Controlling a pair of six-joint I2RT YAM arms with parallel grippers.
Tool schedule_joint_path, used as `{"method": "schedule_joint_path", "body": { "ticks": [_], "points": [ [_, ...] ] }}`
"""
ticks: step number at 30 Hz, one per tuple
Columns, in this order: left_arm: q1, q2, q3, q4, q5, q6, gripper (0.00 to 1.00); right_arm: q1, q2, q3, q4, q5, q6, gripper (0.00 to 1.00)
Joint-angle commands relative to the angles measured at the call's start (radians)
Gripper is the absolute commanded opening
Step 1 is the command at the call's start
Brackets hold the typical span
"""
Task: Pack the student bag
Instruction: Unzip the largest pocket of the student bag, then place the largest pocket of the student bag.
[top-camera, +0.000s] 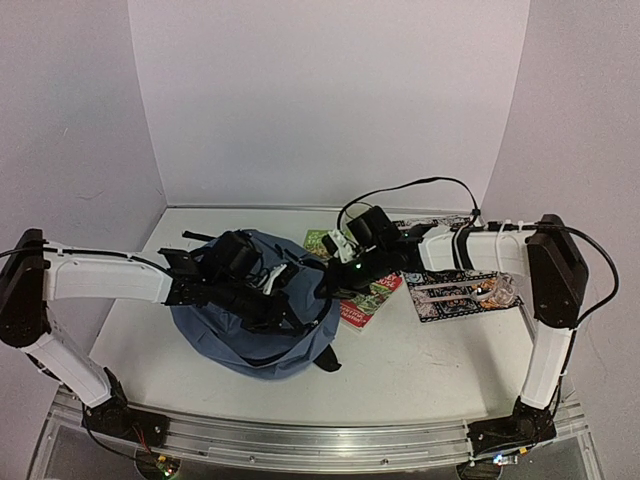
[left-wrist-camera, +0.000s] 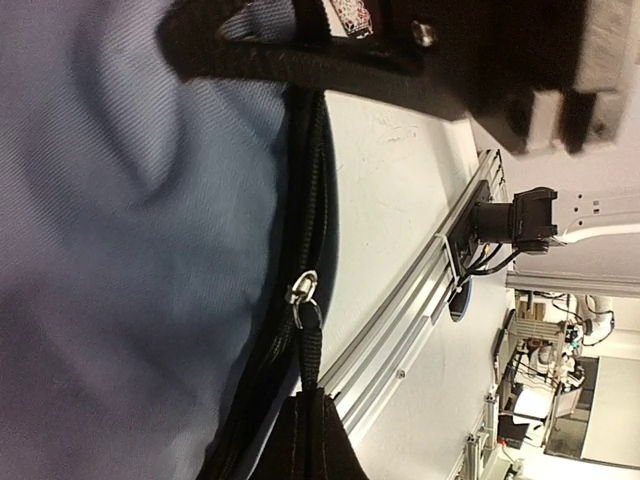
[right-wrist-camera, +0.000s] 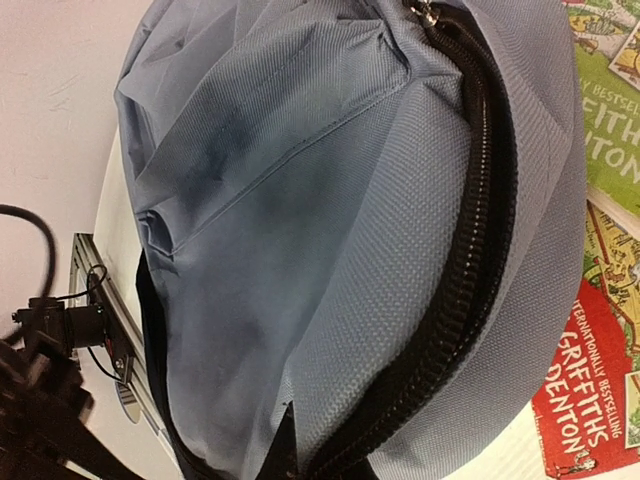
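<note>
Slate-blue fabric of the student bag (right-wrist-camera: 300, 230) fills both wrist views, and from above we see it slumped on the table (top-camera: 430, 370) left of centre, between the two arms. The left fingers (top-camera: 275, 303) reach over its top and are together; a black cord is caught between them. The right fingers (top-camera: 328, 284) sit at the bag's right rim, also together, and we cannot tell whether any fabric is pinched there. Just beside that rim a red book (right-wrist-camera: 585, 400) and a green book (right-wrist-camera: 610, 100) lie flat on the table, outside the bag, with a black patterned item (top-camera: 450, 290) further right. The black zipper (right-wrist-camera: 470, 250) curving round the bag looks closed along the stretch we can see, and its small metal puller (left-wrist-camera: 300, 292) is held by its cord in the left fingertips. We judge that we are at the opening step, with nothing packed yet. The next move calls for one arm to hold the bag steady while the other draws the puller along the zipper, so the mouth gapes wide enough for the books.
</note>
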Motion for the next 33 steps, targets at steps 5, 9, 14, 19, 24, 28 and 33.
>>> {"method": "schedule_joint_path", "body": {
  "ticks": [5, 9, 14, 19, 24, 28, 33],
  "points": [
    [-0.002, -0.147, -0.101, -0.183, -0.119, -0.012, 0.00, -0.089, -0.025, 0.011, -0.046, 0.081, -0.090, 0.00],
    [-0.002, -0.229, -0.159, -0.331, -0.223, -0.042, 0.00, -0.143, -0.045, 0.007, -0.052, 0.093, -0.103, 0.00],
    [-0.001, -0.308, -0.174, -0.541, -0.388, -0.101, 0.00, -0.170, -0.015, 0.059, -0.068, 0.070, -0.108, 0.00],
    [-0.001, -0.291, -0.104, -0.526, -0.410, -0.078, 0.00, -0.153, 0.019, 0.089, -0.071, 0.017, -0.075, 0.11],
    [-0.002, -0.255, 0.001, -0.452, -0.390, -0.020, 0.00, -0.116, -0.057, 0.051, -0.078, 0.086, -0.078, 0.43],
    [-0.002, -0.246, 0.045, -0.425, -0.386, 0.008, 0.00, -0.068, -0.160, -0.004, -0.100, 0.163, -0.150, 0.65],
    [-0.002, -0.247, 0.063, -0.412, -0.379, 0.030, 0.00, 0.052, -0.240, -0.026, -0.133, 0.267, -0.363, 0.89]
  ]
}}
